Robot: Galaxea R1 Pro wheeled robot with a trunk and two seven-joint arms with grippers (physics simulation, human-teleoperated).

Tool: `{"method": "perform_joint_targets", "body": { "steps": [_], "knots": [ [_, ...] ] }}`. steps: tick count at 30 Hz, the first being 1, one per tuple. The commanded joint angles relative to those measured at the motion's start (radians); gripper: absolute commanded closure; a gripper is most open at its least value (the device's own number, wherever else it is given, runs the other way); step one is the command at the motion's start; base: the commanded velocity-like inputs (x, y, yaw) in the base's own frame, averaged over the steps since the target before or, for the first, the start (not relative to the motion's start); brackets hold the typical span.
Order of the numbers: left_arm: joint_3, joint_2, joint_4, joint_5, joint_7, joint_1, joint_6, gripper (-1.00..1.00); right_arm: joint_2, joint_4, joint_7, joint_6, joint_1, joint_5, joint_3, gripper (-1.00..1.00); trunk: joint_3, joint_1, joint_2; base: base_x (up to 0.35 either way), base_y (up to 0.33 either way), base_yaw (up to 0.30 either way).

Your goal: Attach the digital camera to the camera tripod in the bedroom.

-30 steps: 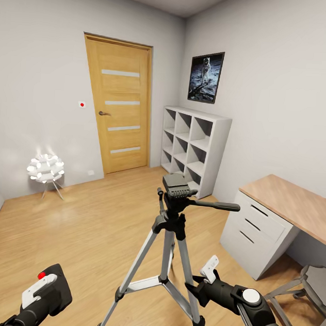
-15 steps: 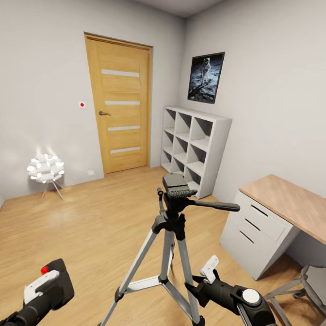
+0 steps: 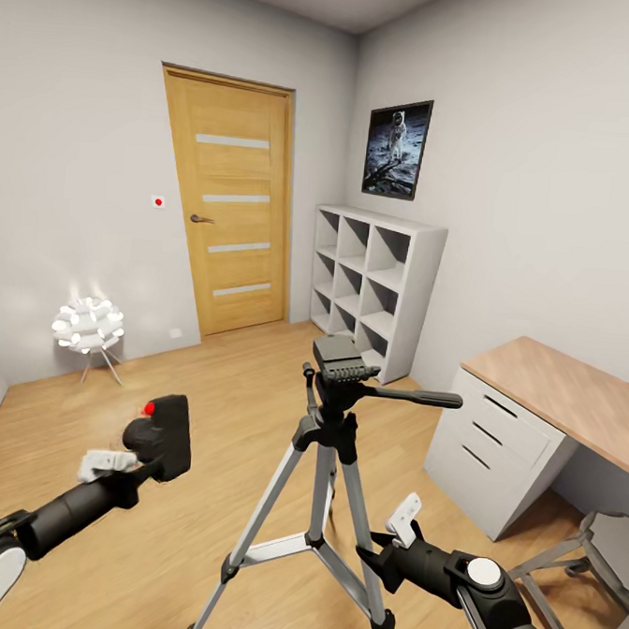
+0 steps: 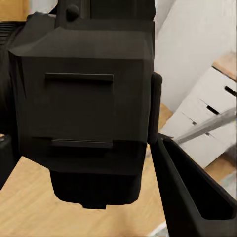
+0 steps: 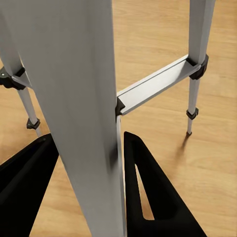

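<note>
The camera tripod (image 3: 329, 447) stands mid-room on the wood floor, silver legs spread, its black head (image 3: 342, 361) bare and its pan handle (image 3: 419, 396) pointing right. My left gripper (image 3: 145, 453) is shut on the digital camera (image 3: 165, 434), held in the air left of the tripod and below its head, red button (image 3: 149, 407) on top. In the left wrist view the black camera body (image 4: 84, 103) is close up, with a finger (image 4: 190, 197) on each side of it. My right gripper (image 3: 385, 543) is low at the tripod's right leg; that silver leg (image 5: 89, 98) runs between its black fingers (image 5: 148, 192), which flank it closely.
A wooden door (image 3: 228, 205) is in the far wall, with a white cube shelf (image 3: 373, 281) to its right. A desk with white drawers (image 3: 533, 414) and a grey chair (image 3: 607, 560) stand at the right. A small glowing lamp (image 3: 89, 323) sits on the floor at left.
My left arm has lifted the camera up and to the right, toward the tripod. The right arm and the tripod have not moved.
</note>
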Motion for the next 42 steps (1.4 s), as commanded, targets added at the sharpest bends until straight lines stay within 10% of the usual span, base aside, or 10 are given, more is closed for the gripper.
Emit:
{"method": "perform_joint_targets", "body": {
  "steps": [1,14,20,26,34,42],
  "knots": [
    [0.004,0.008,-0.001,0.001,-0.049,-0.020,0.031,1.00,0.000,-0.002,0.005,0.007,-0.001,0.006,0.001,1.00,-0.002,0.000,-0.001,0.000,0.000,0.000],
    [0.117,0.005,-0.002,0.034,-0.522,-0.180,0.147,1.00,0.000,-0.003,0.006,0.006,-0.001,0.006,0.004,1.00,-0.002,0.000,-0.001,0.000,0.000,0.000],
    [0.119,-0.011,-0.002,0.077,-0.649,-0.308,0.174,1.00,0.000,-0.003,0.006,0.005,-0.001,0.006,0.005,1.00,-0.002,0.000,-0.001,0.000,0.000,0.000],
    [0.001,-0.002,-0.001,0.060,-0.688,-0.476,0.272,1.00,0.000,-0.003,0.006,0.005,0.000,0.006,0.006,1.00,-0.002,0.000,-0.001,0.000,0.000,0.000],
    [-0.228,0.000,0.011,-0.061,-0.721,-0.785,0.480,1.00,0.000,-0.002,0.005,0.005,0.001,0.005,0.007,1.00,-0.002,0.000,-0.001,0.000,0.000,0.000],
    [-0.450,-0.002,0.066,-0.093,-0.743,-1.098,0.620,1.00,0.000,-0.002,0.005,0.005,0.001,0.006,0.007,1.00,-0.002,0.000,-0.001,0.000,0.000,0.000]
  ]
}}
